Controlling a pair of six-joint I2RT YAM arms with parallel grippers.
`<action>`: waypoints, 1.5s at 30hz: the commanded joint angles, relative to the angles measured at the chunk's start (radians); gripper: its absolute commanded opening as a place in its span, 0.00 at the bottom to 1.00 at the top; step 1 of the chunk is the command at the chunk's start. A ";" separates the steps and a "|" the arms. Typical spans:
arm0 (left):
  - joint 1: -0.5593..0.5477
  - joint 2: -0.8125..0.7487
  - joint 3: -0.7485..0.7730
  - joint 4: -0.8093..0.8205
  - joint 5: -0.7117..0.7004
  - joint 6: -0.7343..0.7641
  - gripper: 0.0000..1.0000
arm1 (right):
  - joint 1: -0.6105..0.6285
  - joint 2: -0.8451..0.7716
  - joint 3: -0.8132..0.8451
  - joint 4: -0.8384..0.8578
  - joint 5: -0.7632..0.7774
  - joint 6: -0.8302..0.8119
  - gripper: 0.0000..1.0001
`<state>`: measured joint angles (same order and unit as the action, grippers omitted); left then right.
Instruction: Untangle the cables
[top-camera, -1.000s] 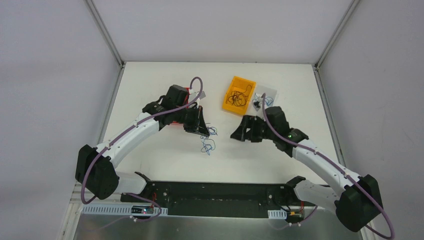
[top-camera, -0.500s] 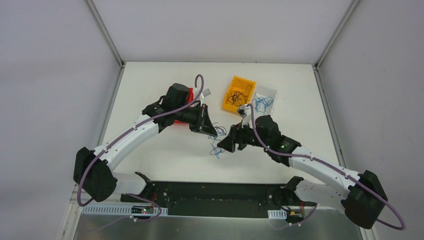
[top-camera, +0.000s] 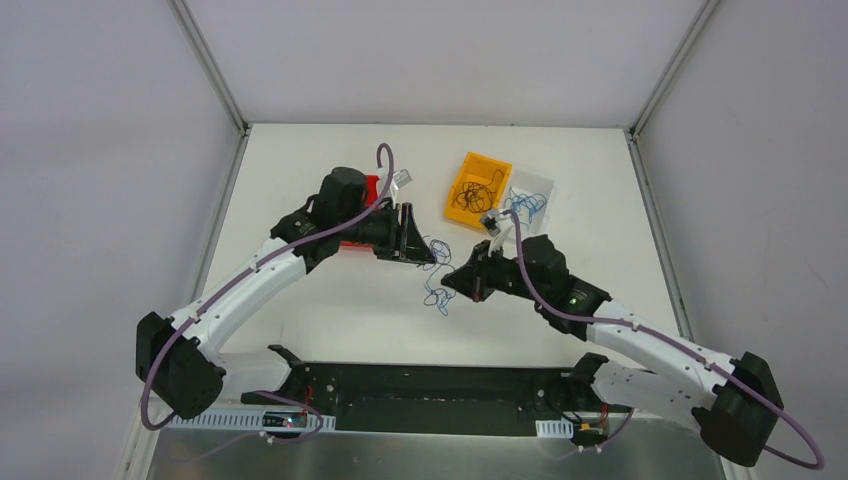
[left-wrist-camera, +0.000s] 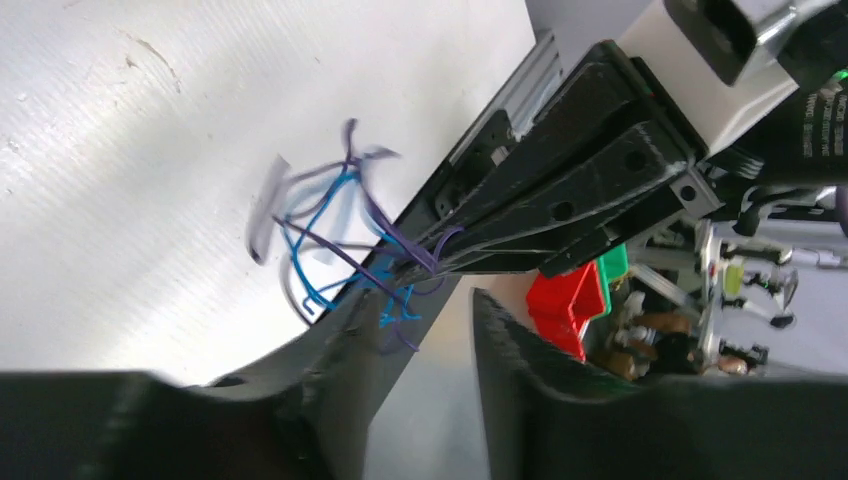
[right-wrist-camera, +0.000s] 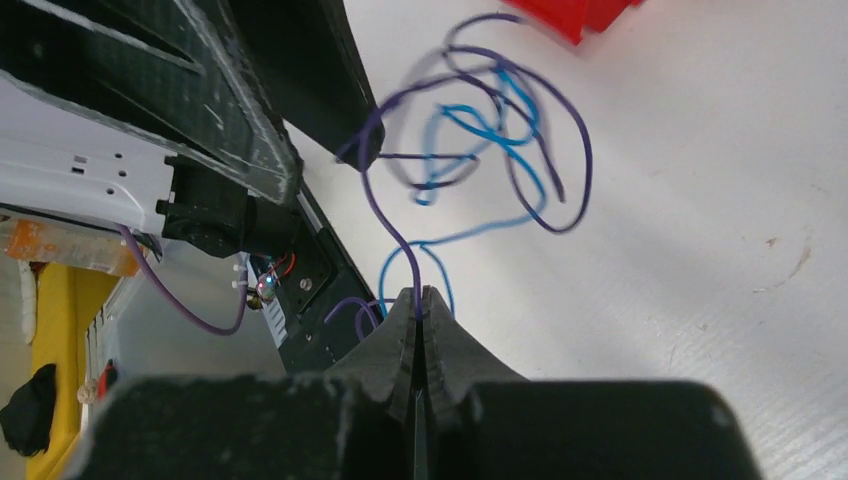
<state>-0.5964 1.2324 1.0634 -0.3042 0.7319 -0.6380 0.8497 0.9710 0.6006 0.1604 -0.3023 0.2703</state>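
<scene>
— Where do the cables (top-camera: 437, 292) sit?
— In the air above mid-table (top-camera: 330, 310), a blue and purple knot. Your right fingers (right-wrist-camera: 445, 350), at its three o'clock, are pressed together on one strand. Your left fingers (left-wrist-camera: 335, 360), at its twelve, stand apart, with a loop snagged on one tip.
— How do I pull?
— Slowly and low, toward four o'clock. Stop if the knot tightens.

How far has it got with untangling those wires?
Looks partly sorted: black cables in the orange bin, blue cables in the clear tray. In hand: right jaws shut on the blue-and-purple tangle, left jaws open beside it. Left: pulling that tangle apart.
</scene>
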 joint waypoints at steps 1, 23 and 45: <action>-0.007 -0.077 -0.043 0.031 -0.109 0.035 0.52 | 0.003 -0.065 0.013 -0.022 0.075 0.038 0.00; -0.007 -0.390 -0.454 0.350 -0.316 0.205 0.98 | -0.018 -0.008 0.342 -0.346 0.080 0.143 0.00; -0.088 -0.408 -0.612 0.807 -0.251 0.449 0.84 | -0.110 0.028 0.428 -0.365 0.279 0.676 0.00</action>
<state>-0.6441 0.8375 0.4648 0.3859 0.4484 -0.3077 0.7433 1.0058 0.9894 -0.2226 -0.1421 0.7681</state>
